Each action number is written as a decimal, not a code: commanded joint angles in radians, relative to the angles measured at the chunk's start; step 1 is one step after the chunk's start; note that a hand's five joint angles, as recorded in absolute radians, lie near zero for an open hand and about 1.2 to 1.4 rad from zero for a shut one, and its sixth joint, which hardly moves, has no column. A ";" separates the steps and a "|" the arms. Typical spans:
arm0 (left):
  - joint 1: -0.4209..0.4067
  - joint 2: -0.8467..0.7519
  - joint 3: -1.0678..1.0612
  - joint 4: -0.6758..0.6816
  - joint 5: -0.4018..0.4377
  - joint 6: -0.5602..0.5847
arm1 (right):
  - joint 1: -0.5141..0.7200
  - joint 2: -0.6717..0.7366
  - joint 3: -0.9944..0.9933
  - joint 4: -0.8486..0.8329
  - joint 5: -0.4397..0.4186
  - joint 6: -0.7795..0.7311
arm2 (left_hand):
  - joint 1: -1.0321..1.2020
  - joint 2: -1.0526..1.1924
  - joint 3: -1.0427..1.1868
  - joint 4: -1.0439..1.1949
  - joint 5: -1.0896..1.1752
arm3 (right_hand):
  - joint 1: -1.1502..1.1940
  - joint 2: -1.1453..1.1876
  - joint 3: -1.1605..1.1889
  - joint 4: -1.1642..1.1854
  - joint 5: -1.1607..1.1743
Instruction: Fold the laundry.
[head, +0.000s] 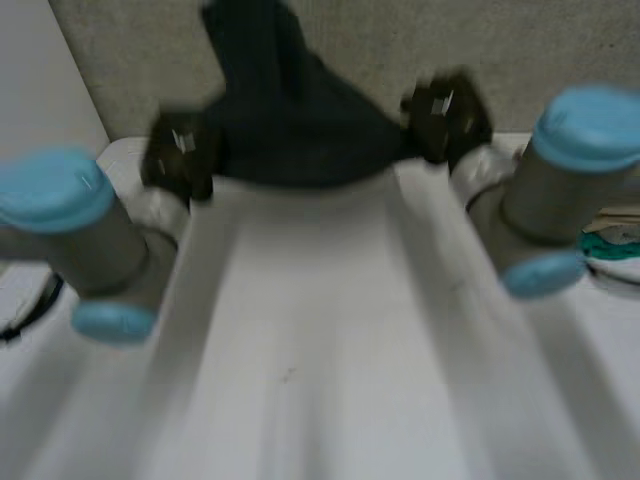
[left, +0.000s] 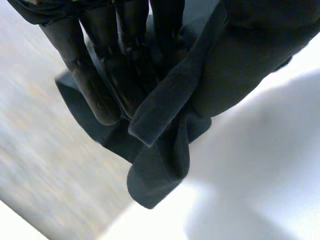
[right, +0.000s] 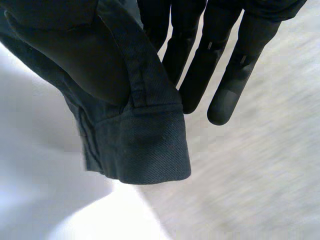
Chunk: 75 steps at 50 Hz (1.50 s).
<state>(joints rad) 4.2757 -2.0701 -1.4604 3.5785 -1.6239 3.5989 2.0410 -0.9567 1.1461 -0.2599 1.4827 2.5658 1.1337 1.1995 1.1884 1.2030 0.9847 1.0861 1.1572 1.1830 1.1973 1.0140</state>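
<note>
At the worktop's far edge, our left hand (head: 178, 160) and right hand (head: 445, 115) each pinch one side of the dark shirt (head: 300, 130) between them.

I'm working in what is looking like a lab or test room, plain white table (head: 330, 380) filling the lower frame, grey speckled wall (head: 500, 50) showing along the top, teal oddments (head: 612, 246) lying at right edge

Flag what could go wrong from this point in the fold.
1. The dark garment is at the far edge of the white table and could slip off.
2. At the left hand the cloth is bunched in layers, so the fold may come out crooked.
3. A cuff hangs loose beside the right hand and could tuck under.
</note>
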 joint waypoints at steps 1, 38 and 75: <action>-0.031 -0.051 -0.225 0.028 -0.020 0.003 | 0.033 0.059 0.190 0.011 -0.007 -0.053 | 0.263 0.197 0.208 0.193 0.237 | 0.310 0.239 0.213 0.199 0.208; 0.081 -0.031 -0.093 -0.362 0.128 -0.074 | -0.004 -0.117 0.446 -0.025 -0.048 -0.073 | -0.451 -0.516 -0.505 -0.520 -0.476 | 0.310 0.239 0.213 0.199 0.208; -0.066 0.314 -0.255 -0.891 0.004 0.239 | -0.033 -0.321 0.474 0.697 -0.062 -0.503 | 0.263 0.197 0.208 0.193 0.237 | 0.310 0.239 0.213 0.199 0.208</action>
<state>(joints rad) 4.2188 -1.6432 -1.7951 2.5690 -1.5856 3.8243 1.9980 -1.3387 1.6400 0.5173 1.4309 2.0447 1.1324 1.1947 1.1881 1.1985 0.9781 1.0861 1.1644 1.1912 1.1976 1.0141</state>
